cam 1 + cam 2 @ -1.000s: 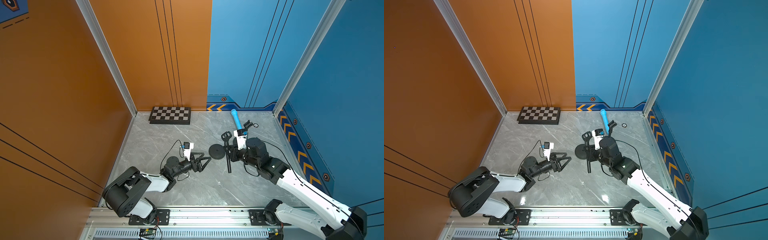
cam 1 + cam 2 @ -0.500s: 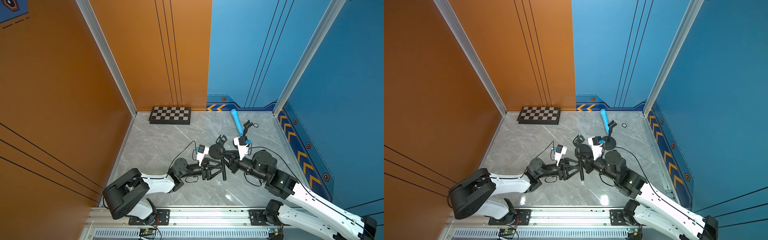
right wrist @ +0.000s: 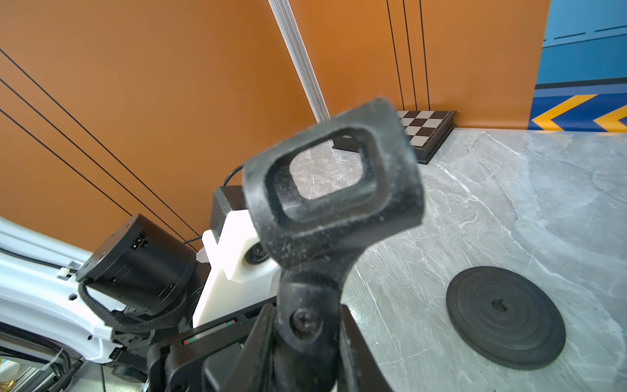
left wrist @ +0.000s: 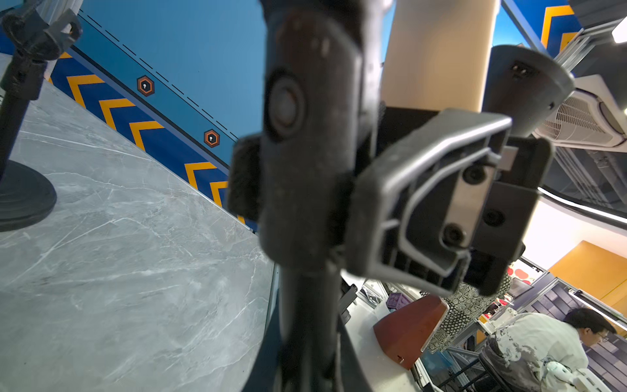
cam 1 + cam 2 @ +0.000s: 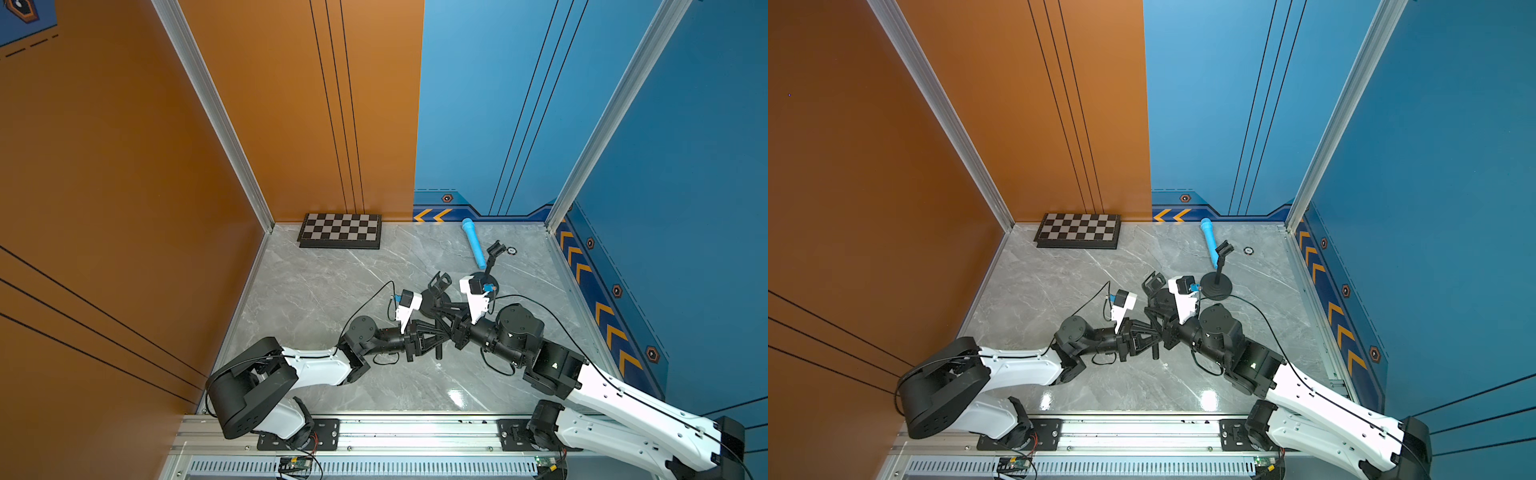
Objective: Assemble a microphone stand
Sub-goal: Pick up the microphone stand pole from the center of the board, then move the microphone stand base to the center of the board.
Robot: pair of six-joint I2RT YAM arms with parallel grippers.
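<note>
Centrally, left gripper point(image 5: 432, 337) and right gripper point(image 5: 450, 325) meet near the middle of the marble table point(image 5: 332, 291), each clamped on the clip-topped stand pole point(image 3: 305, 322); a loose round base point(image 3: 505, 312) lies flat beside them.

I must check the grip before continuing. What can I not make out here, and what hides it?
Left pincer on the pole: in both top views the black parts merge; in the left wrist view the blurred pole covers its fingers.
Pole's lower end: cut off by the edge in both wrist views.
Loose base: in both top views partly covered by the right arm.
Small ring: too small in both top views to identify.
</note>
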